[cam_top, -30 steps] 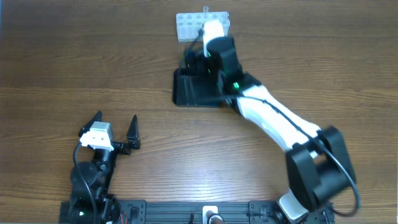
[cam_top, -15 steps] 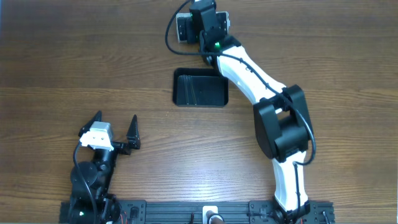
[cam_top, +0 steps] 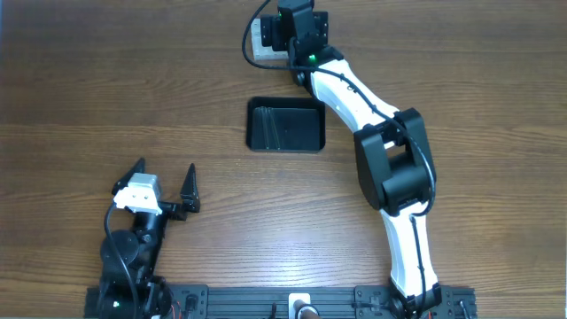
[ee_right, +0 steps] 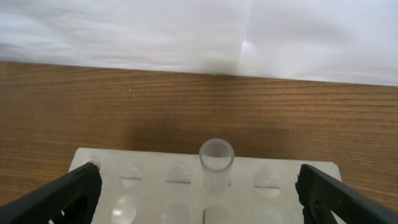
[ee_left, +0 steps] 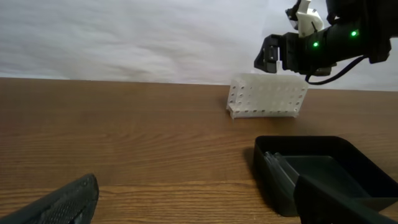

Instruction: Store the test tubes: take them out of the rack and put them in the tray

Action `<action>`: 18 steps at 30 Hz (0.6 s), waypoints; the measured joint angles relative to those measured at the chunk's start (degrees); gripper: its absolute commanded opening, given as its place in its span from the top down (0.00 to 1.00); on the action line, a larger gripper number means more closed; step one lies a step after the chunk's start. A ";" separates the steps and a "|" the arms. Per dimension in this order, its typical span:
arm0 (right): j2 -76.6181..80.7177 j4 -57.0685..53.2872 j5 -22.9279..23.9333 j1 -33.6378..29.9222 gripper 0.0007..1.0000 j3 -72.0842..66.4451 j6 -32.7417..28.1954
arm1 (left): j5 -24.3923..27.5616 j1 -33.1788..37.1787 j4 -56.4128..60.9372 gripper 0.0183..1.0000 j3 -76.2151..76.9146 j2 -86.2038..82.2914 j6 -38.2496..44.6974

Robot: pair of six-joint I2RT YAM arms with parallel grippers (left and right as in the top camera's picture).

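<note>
Hovering outstretched over rack (ee_right: 149, 183), right jaws wide above lone tube (ee_right: 216, 163); left jaws wide, arm folded.

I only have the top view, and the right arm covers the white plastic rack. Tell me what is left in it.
Observer: In the holes that show, one clear test tube stands upright in the white plastic rack, between the right gripper's open fingers.
Operator: Report the gripper's height.
Observer: The left wrist view shows it hanging above the rack's top, not touching it.
</note>
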 measured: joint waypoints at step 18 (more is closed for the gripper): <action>1.31 2.36 0.04 0.00 0.30 0.02 -0.90 | 0.00 0.00 0.00 0.00 0.00 0.00 0.00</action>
